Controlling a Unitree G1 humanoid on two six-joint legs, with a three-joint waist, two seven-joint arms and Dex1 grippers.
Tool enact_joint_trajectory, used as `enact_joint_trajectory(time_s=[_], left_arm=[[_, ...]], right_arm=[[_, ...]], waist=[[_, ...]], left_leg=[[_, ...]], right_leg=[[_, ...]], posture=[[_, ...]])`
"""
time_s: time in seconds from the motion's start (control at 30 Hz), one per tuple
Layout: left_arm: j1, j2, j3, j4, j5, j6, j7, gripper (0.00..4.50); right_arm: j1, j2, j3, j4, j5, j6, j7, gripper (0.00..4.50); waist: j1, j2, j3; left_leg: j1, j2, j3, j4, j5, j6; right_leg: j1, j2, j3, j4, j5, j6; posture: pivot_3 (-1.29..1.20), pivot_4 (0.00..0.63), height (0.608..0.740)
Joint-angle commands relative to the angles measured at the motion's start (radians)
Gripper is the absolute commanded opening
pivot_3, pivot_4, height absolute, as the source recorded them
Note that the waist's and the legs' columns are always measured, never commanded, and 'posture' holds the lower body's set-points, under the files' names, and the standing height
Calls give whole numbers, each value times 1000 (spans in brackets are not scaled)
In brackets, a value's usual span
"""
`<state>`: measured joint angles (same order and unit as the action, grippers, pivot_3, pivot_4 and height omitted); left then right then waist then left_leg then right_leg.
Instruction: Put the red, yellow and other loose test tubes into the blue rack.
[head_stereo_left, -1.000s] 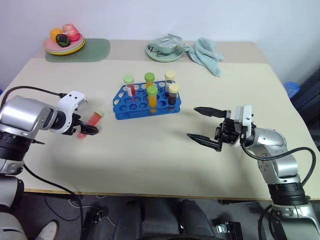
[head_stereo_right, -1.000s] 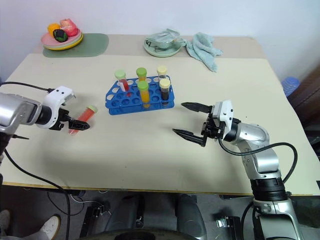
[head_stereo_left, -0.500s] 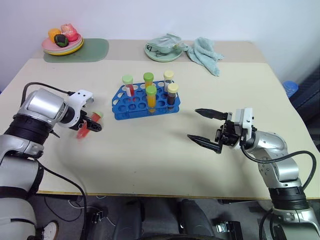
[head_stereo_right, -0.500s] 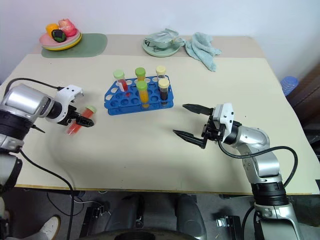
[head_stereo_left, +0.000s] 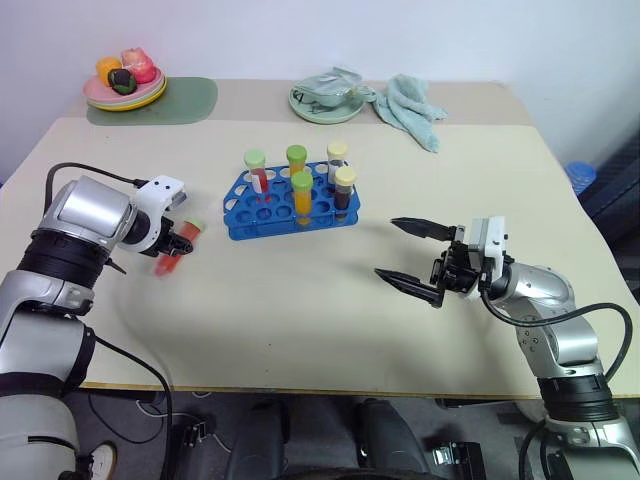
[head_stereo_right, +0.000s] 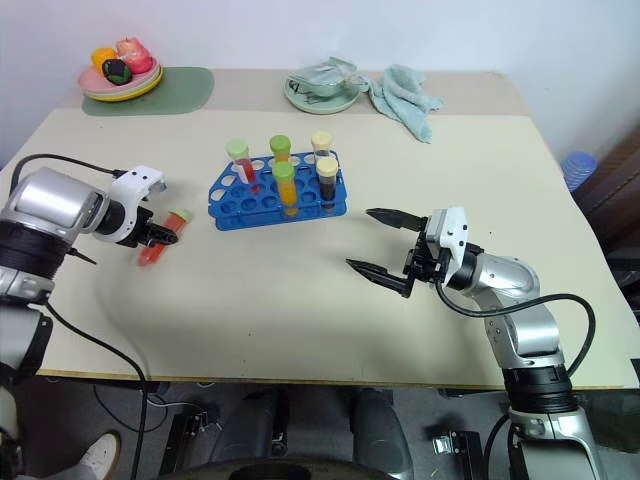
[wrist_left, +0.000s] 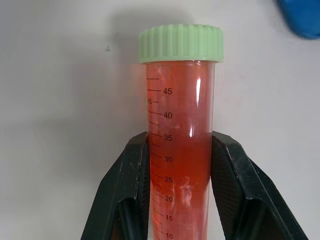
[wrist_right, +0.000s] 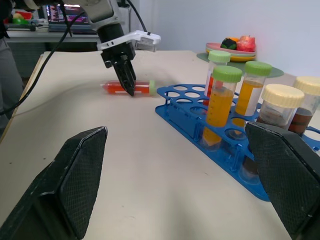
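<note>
On the bench (head_stereo_left: 330, 290), left of the rack (head_stereo_left: 290, 203), the left gripper (wrist_left: 181, 170) is clamping its fingers (wrist_left: 227, 165) on the lying red tube (wrist_left: 181, 135). The right gripper (head_stereo_left: 412, 259) is hanging wide apart. Gripped around the middle, the capped end risks swinging and catching on the rack.

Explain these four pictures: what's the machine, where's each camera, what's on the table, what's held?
It's a humanoid robot with two arms, each ending in a two-finger gripper. Two pictures come from its head, looking down; the other two from cameras on each wrist. On the table stands a blue rack holding five capped tubes; behind it are a fruit plate, a bowl and a cloth. The left gripper has closed on a red tube with a green cap, lying on the table. The right gripper is open and holds nothing.
</note>
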<state>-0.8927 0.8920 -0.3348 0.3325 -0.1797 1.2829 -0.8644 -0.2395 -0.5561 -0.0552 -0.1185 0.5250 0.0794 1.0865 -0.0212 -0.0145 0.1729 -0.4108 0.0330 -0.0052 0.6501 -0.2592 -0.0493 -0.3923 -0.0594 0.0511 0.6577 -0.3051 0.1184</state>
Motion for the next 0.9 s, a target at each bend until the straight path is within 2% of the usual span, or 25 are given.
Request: enact_joint_trajectory(time_s=[0.03,0.1,0.23,0.3,0.37,0.43,0.53,0.6,0.73,0.9], left_arm=[[79,29,166,-200,-54,13,29,1626],[161,22,259,-335,-72,-51,57,1626],[300,-66,482,-558,-126,-131,139,1626],[342,-152,599,-658,-183,-190,170,1626],[349,-226,656,-703,-228,-222,199,1626],[342,-288,649,-713,-216,-276,261,1626],[327,-450,620,-666,-138,-525,416,1626],[319,-532,608,-619,-124,-631,462,1626],[355,-612,503,-513,-28,-897,488,1626],[383,-686,423,-361,34,-1130,508,1626]], right_arm=[[-13,6,-12,-24,8,-19,5,4500],[-18,6,-10,-17,9,-20,9,4500],[-34,8,-8,-2,11,-18,19,4500],[-46,10,-6,9,12,-14,25,4500],[-59,10,-5,18,12,-10,28,4500],[-68,10,-5,24,12,-8,31,4500],[-78,7,-9,29,10,-5,31,4500],[-78,3,-13,27,10,-1,27,4500],[-66,-2,-30,11,14,8,4,4500],[-45,3,-51,-3,16,13,-36,4500]], waist=[[1,0,0],[4,0,0],[7,0,0],[8,0,0],[9,0,0],[9,0,0],[11,0,0],[11,0,0],[8,0,0],[10,0,-1]], left_leg=[[0,0,0,0,0,0],[0,0,0,1,0,0],[0,0,0,1,0,0],[0,0,0,1,0,0],[0,0,0,2,0,0],[0,0,0,2,0,0],[1,0,0,2,0,0],[0,-1,0,3,0,0],[0,-1,1,2,0,0],[1,-1,1,2,0,0]], right_leg=[[0,0,0,1,0,0],[0,0,0,1,0,0],[0,-2,0,1,0,0],[1,-2,0,1,0,0],[1,-2,0,1,0,0],[1,-2,0,1,0,0],[2,-2,0,1,0,0],[2,-2,0,0,0,0],[1,-2,0,1,0,0],[2,-2,0,1,0,0]], posture=[[0,150,740],[0,150,740],[0,150,740],[0,150,740],[0,150,740],[0,150,740],[0,150,740],[0,150,740],[0,150,740],[0,150,740]])
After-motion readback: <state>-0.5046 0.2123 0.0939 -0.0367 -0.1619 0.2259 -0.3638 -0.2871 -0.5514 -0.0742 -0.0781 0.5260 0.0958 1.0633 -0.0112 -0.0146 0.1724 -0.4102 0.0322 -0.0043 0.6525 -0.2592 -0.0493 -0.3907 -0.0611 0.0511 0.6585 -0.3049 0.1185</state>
